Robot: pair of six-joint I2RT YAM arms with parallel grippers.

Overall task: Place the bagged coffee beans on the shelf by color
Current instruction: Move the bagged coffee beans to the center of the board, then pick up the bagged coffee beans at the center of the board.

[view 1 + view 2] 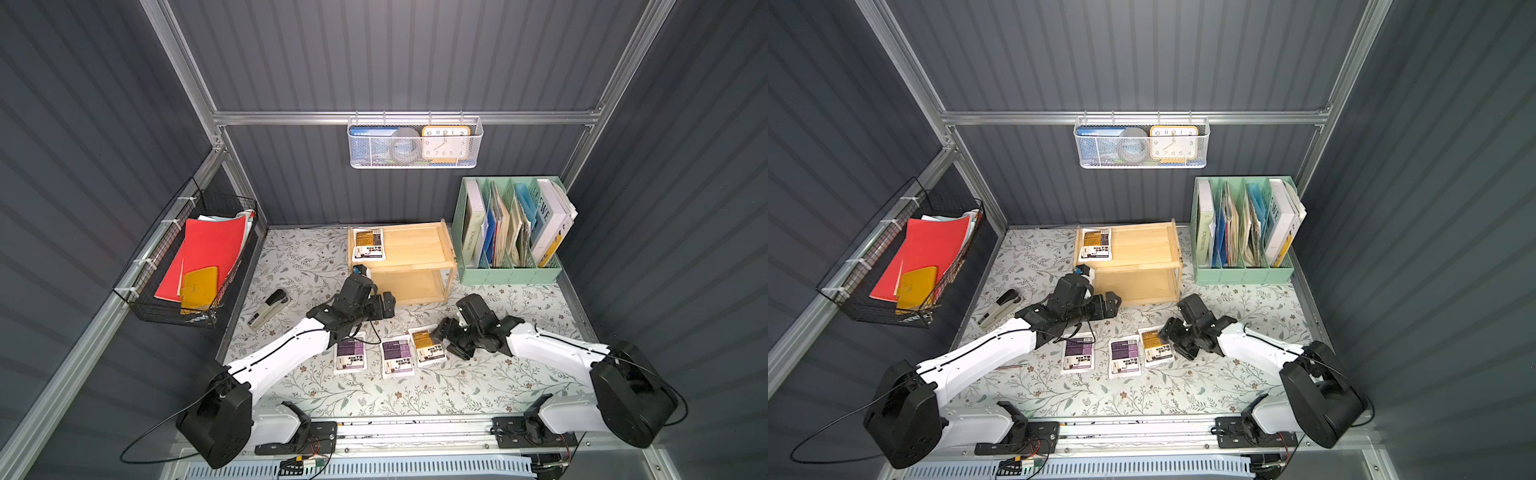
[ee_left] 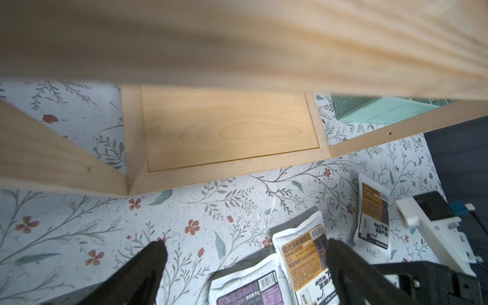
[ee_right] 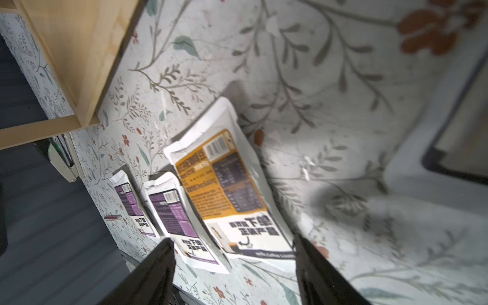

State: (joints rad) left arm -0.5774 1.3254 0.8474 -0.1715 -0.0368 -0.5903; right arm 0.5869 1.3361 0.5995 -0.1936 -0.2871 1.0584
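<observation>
The light-wood shelf [image 1: 419, 249] stands at the back with one orange-labelled bag [image 1: 368, 244] lying on its top tray. On the table in front lie two purple-labelled bags [image 1: 350, 353] [image 1: 397, 356] and an orange-labelled bag [image 1: 428, 347]. A further orange-labelled bag [image 2: 373, 216] shows in the left wrist view beside the right arm, but in neither top view. My left gripper [image 2: 247, 245] hangs open and empty in front of the shelf's lower tier [image 2: 227, 129]. My right gripper [image 3: 233, 240] is open, its fingers at the right edge of the orange-labelled bag [image 3: 224, 184] on the table.
A stapler [image 1: 268, 309] lies left of the left arm. A mint-green file organizer [image 1: 509, 232] full of books stands right of the shelf. A black wire basket [image 1: 191, 257] hangs on the left wall, and a white mesh basket [image 1: 415, 143] with a clock on the back wall.
</observation>
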